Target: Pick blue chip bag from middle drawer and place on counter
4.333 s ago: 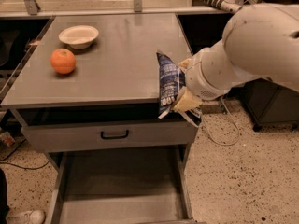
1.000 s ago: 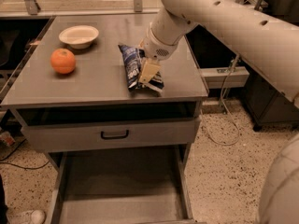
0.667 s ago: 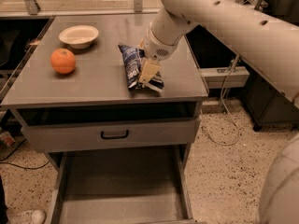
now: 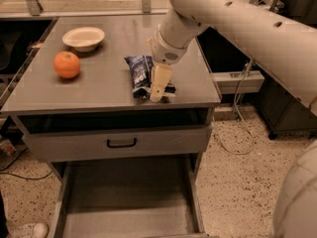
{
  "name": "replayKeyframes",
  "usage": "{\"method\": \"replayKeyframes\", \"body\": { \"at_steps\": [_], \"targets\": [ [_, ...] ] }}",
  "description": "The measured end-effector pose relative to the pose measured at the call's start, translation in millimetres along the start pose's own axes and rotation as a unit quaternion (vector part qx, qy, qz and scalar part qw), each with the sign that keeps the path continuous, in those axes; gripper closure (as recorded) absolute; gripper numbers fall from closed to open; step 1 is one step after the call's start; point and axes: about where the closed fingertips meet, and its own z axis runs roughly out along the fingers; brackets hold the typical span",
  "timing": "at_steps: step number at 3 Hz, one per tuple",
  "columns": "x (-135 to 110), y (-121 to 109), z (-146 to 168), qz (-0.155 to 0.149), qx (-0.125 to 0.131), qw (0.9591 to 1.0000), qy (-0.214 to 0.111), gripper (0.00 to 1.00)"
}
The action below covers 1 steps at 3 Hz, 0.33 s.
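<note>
The blue chip bag [image 4: 140,75] lies by the tabletop's [image 4: 99,90] front edge, under the pincer [image 4: 159,86], whose grip I cannot tell.

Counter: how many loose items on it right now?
3. Bowl at back left, orange just in front of it, blue chip bag near the front right, with the gripper over the bag. The arm may hide more.

Counter [image 4: 99,90]: blue chip bag [image 4: 138,74] lying flat near the front edge; my gripper [image 4: 158,90] down at its right side, seemingly touching it. Orange [image 4: 67,64] and white bowl [image 4: 84,37] at left. Middle drawer [image 4: 129,197] standing open below.
</note>
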Motion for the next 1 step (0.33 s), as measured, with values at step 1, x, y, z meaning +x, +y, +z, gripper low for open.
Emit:
{"method": "replayKeyframes", "body": {
  "at_steps": [1],
  "targets": [
    [0.0, 0.0, 0.0, 0.000, 0.000, 1.0000, 0.000, 0.00]
  ]
}}
